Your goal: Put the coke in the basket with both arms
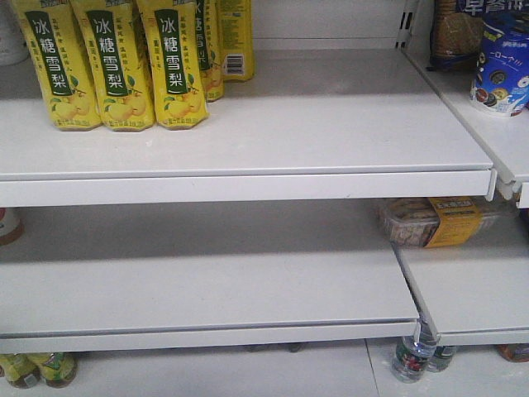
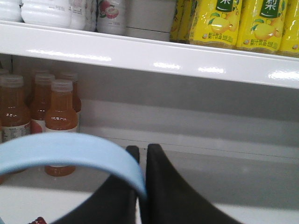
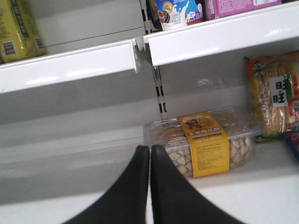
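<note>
Left jaws pinch basket handle (image 2: 70, 151); basket body cut off.

Yellow bottles (image 1: 111, 62) read 冰糖雪梨; a snack bag (image 3: 275, 100) reads 旺旺.

Yellow bottles (image 1: 111, 62) with green labels, white shelves (image 1: 248, 124), orange bottles (image 2: 60, 116), light blue basket handle (image 2: 70, 151), black grippers (image 3: 150, 154).
</note>
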Tool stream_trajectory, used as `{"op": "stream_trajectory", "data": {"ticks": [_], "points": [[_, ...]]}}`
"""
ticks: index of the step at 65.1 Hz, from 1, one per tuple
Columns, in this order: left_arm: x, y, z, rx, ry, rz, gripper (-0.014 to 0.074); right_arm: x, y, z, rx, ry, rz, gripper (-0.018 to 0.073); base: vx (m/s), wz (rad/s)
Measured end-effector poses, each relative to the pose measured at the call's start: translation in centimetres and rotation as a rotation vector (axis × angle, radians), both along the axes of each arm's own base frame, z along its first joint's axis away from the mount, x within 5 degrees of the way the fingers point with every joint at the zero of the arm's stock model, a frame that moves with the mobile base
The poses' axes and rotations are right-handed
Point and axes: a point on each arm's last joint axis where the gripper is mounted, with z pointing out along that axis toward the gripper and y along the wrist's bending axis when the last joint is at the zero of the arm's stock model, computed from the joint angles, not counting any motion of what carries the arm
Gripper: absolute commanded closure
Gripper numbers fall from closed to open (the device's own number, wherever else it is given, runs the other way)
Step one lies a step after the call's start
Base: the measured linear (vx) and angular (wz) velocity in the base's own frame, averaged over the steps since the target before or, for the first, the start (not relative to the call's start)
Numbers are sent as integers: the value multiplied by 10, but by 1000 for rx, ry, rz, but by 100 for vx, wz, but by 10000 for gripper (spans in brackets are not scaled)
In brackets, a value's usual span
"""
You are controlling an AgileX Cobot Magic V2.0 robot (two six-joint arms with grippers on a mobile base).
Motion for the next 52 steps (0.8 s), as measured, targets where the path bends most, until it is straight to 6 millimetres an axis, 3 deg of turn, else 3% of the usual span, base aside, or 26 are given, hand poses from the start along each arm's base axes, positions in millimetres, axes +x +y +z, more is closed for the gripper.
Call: {"op": "stream_trajectory", "data": {"ticks": [13, 52], "points": [[0, 0, 0, 0, 0, 0, 603, 0, 0, 2, -78, -31, 2, 564, 0, 0], [0, 0, 0, 0, 0, 0, 603, -1, 3, 14, -53, -154, 25, 564, 0, 0]]}}
